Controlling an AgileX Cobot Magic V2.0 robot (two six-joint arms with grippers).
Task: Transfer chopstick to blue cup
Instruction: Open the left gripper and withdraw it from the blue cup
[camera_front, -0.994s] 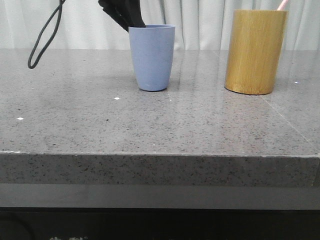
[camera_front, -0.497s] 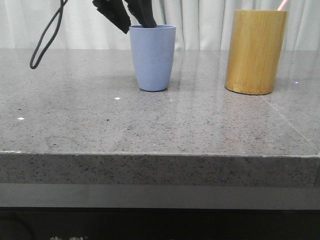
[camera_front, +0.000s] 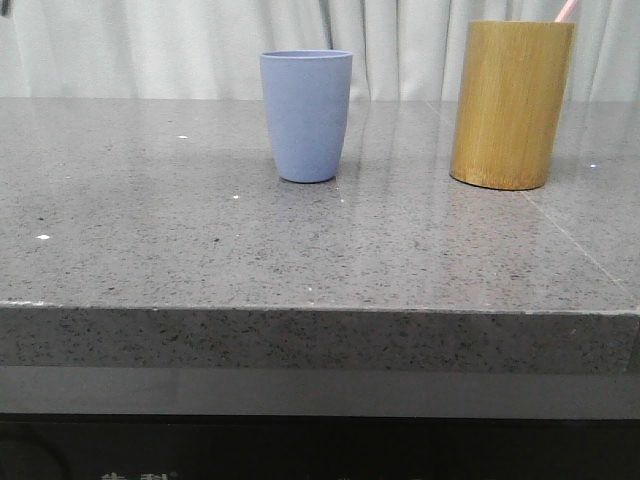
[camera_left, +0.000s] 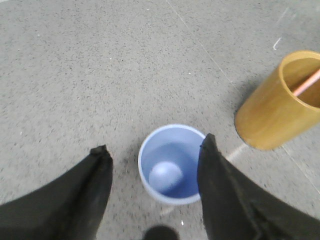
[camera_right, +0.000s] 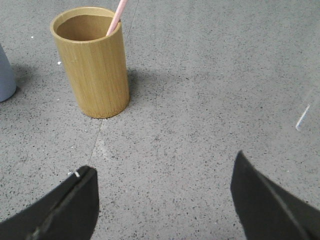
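Observation:
The blue cup (camera_front: 306, 115) stands upright near the middle of the grey table; from above in the left wrist view (camera_left: 172, 165) it holds no chopstick. A pale pink chopstick tip (camera_front: 566, 10) sticks out of the taller bamboo cylinder (camera_front: 510, 104) at the right, also shown in the right wrist view (camera_right: 116, 17). My left gripper (camera_left: 154, 150) is open and empty, high above the blue cup, and out of the front view. My right gripper (camera_right: 162, 167) is open and empty over bare table beside the bamboo cylinder (camera_right: 92, 62).
The table is grey speckled stone (camera_front: 200, 250) with its front edge near the camera. White curtains (camera_front: 150, 45) hang behind it. A seam line runs across the tabletop near the bamboo cylinder.
My left gripper stood at the blue cup's rim, then opened and rose out of the front view. The black cable left the view too. The cup stays in place.

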